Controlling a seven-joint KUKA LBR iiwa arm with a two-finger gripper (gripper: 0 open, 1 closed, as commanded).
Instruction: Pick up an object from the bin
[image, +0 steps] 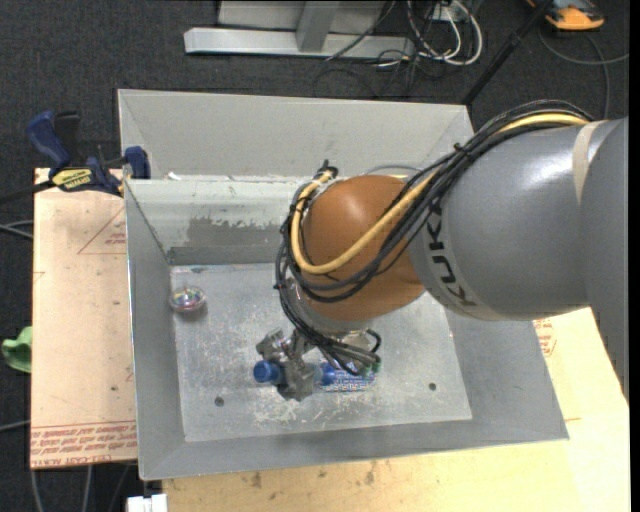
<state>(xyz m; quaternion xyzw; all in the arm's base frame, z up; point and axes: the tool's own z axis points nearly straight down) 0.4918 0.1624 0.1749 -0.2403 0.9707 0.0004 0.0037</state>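
Hand (296, 382): lowered to the floor of the bin (300, 130), near-middle; whether it is open or closed cannot be told.
Blue round piece (264, 372): seen just left of the hand.
Blue-and-white packet (348, 378): laid flat just right of the hand; its print cannot be read.
Clear ball (187, 299): set well apart, far left.
Arm (520, 230): grey, marked "KUKA" in black letters.

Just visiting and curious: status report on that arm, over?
Jaws down at bin floor, front centre. Flanking them: small blue object one side, blue-green item the other. Clear ball far left, well apart.
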